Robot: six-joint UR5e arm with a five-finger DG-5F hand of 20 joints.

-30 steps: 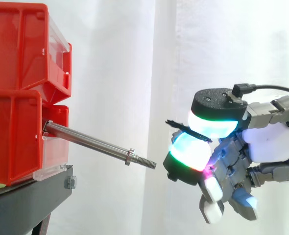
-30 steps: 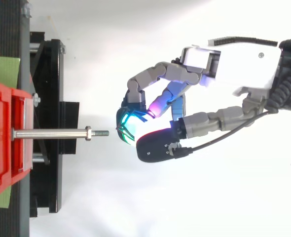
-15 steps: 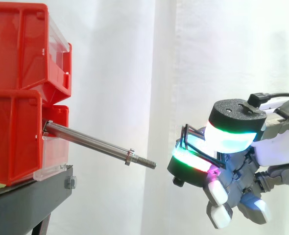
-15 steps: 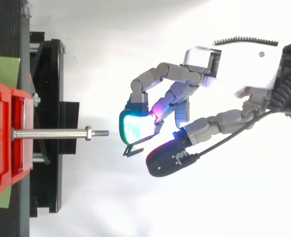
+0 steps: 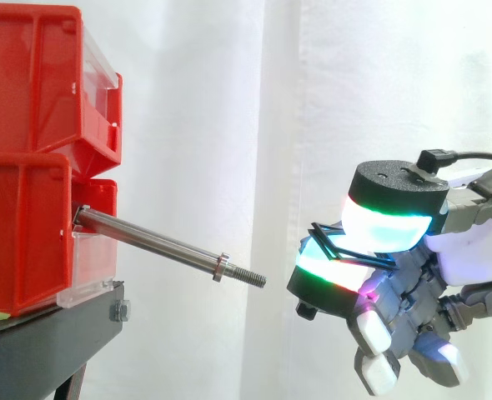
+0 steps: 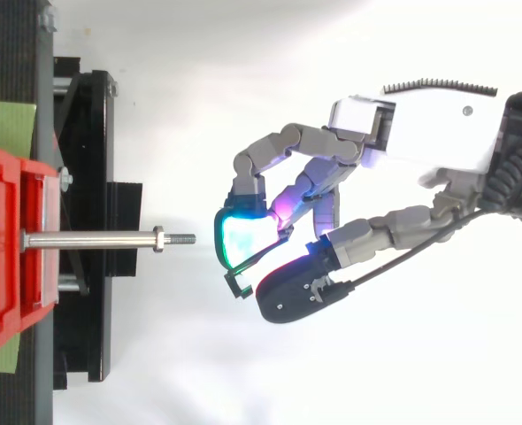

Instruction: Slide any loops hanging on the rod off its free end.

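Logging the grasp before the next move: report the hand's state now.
Hand: shut on a thin black loop, pinched between its glowing pads, clear of the rod.

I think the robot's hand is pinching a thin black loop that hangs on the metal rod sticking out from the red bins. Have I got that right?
Not quite. The hand does pinch the thin black loop, but the loop is not on the metal rod. It is off the rod's free end, with a gap between them. The side view shows the rod bare.
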